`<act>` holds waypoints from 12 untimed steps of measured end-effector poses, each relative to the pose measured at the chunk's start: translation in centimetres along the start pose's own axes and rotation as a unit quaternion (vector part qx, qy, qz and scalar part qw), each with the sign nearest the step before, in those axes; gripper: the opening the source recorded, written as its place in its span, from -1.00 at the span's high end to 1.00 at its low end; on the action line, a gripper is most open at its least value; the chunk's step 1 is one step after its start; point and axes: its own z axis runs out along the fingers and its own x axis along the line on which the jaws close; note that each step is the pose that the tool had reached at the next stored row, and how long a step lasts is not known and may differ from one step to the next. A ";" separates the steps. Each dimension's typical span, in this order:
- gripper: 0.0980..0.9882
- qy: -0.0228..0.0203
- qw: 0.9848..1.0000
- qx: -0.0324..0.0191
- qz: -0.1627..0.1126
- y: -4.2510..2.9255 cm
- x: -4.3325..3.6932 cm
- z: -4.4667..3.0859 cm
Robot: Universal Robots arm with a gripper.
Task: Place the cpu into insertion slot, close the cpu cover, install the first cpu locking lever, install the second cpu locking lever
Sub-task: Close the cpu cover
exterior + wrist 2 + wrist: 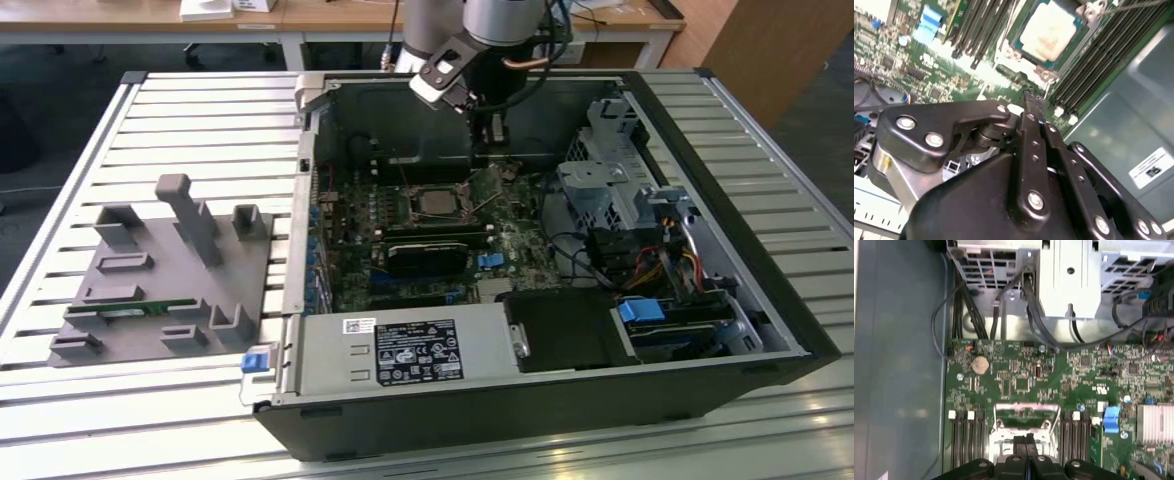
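Exterior view: cpu near end effector

Green motherboard, dull silver-grey cpu, black memory slots, blue connector, grey fixture block, pale ribbed table
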 end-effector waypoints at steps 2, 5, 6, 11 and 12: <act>0.98 0.000 1.000 0.000 -0.001 0.35 0.00 0.02; 0.98 0.000 1.000 0.000 -0.001 0.70 0.00 0.09; 0.98 0.000 1.000 0.000 -0.002 0.79 0.00 0.12; 0.98 0.000 1.000 0.000 -0.003 1.20 0.00 0.34; 0.98 0.000 1.000 0.000 -0.003 1.24 0.00 0.37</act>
